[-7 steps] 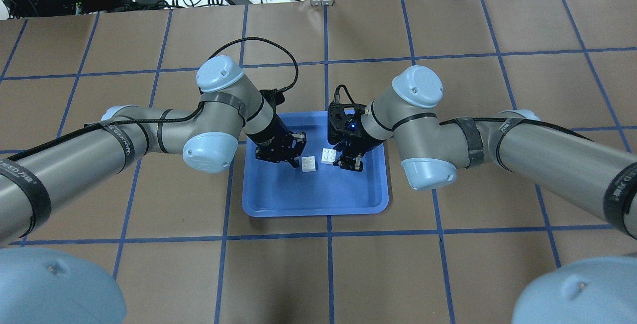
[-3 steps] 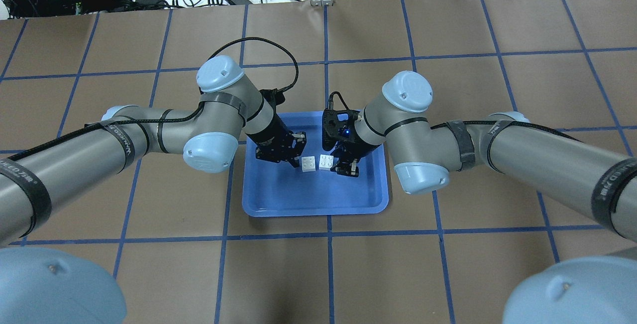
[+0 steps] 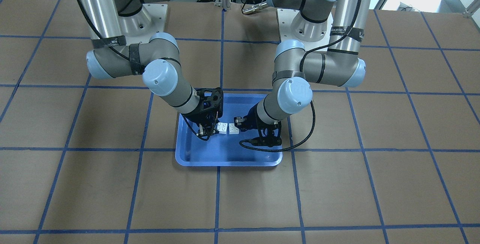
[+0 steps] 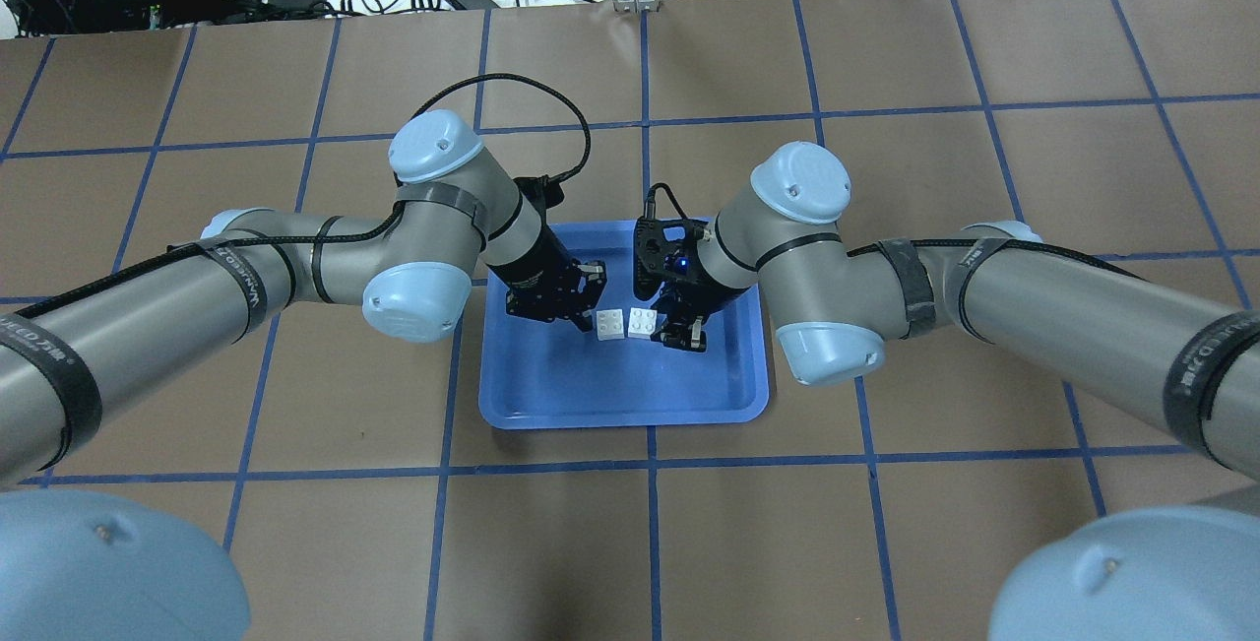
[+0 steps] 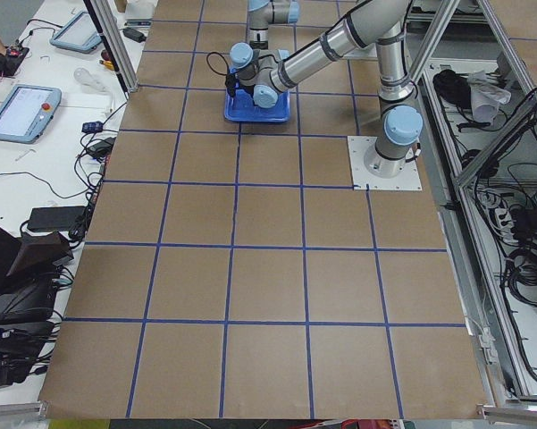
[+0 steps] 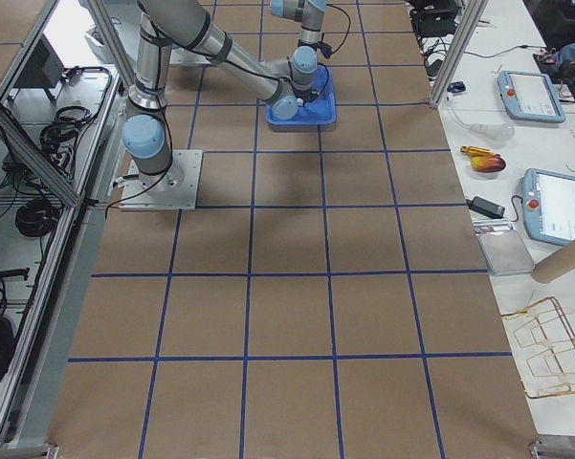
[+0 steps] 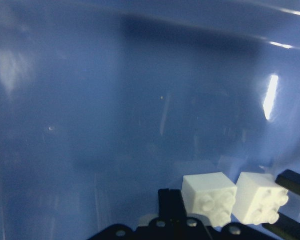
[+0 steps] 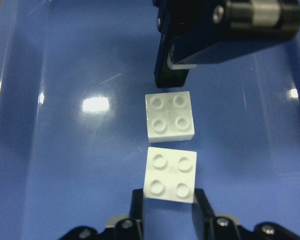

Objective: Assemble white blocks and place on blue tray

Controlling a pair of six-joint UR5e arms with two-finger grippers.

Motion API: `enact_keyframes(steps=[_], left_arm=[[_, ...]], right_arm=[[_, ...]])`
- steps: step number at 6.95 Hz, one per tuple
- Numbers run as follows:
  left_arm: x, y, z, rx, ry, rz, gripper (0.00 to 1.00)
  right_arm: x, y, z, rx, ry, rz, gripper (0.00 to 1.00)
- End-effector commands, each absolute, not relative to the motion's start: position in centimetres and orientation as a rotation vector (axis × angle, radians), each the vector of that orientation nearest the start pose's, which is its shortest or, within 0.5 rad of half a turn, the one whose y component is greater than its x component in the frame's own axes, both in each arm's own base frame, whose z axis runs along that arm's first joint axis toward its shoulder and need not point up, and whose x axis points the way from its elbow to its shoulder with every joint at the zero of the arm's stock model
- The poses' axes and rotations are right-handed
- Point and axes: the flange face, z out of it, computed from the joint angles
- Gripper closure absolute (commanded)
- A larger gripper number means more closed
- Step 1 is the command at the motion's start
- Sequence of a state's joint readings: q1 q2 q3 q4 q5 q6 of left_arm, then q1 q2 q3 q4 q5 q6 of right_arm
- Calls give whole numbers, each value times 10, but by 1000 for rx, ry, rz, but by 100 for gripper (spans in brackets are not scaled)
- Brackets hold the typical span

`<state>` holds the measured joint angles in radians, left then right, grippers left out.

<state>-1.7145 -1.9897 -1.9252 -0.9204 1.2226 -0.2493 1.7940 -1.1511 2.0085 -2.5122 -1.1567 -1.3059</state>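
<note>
The right end effector (image 8: pixel 168 202) is clenched on the first white block (image 8: pixel 170 175): its two fingers (image 8: pixel 138 206) press on opposite sides of the block, and the four studs point up to the wrist camera. The second white block (image 8: pixel 169 116) lies just beside the first one, with only a thin gap between them, and its studs also point up (the two blocks are side by side, not one on top of the other).

The left end effector (image 4: pixel 586 311) reaches in from the other side. One of its fingers (image 8: pixel 172 75) ends right at the far edge of the second white block. This end effector is shut and is not grasping the block.

Both blocks are inside the blue tray (image 4: pixel 620 413), over about the middle of its floor. I cannot tell if they rest on the floor or hang a little above it. The tray lies flat on the brown desk (image 4: pixel 630 543), between the two arms.
</note>
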Motion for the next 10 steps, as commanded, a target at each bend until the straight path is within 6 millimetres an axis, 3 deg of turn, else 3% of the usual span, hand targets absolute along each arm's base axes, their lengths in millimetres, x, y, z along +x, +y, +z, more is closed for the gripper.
enact_keyframes(steps=[1, 2, 3, 5, 6, 7, 8, 9, 10], left_arm=[[-243, -511, 173, -211, 3438, 320, 100], [-244, -511, 173, -205, 3438, 320, 100], [-244, -511, 175, -204, 3440, 315, 100], [-244, -511, 177, -206, 3440, 310, 100], [-244, -511, 178, -206, 3441, 307, 100], [-244, -511, 179, -205, 3442, 302, 100], [-244, -511, 179, -205, 3442, 302, 100], [-244, -511, 179, -207, 3442, 303, 100], [-246, -510, 179, -194, 3443, 302, 100]], right_arm=[[296, -492, 171, -1910, 2042, -386, 100], [299, -491, 171, -1917, 2037, -386, 100], [299, -490, 171, -1914, 2040, -381, 87], [299, -489, 169, -1883, 2060, -367, 26], [298, -490, 170, -1884, 2063, -372, 15], [297, -490, 173, -1888, 2083, -369, 4], [297, -490, 175, -1809, 2146, -357, 0], [297, -491, 187, -1723, 2216, -364, 0], [284, -492, 211, -1620, 2331, -335, 0]])
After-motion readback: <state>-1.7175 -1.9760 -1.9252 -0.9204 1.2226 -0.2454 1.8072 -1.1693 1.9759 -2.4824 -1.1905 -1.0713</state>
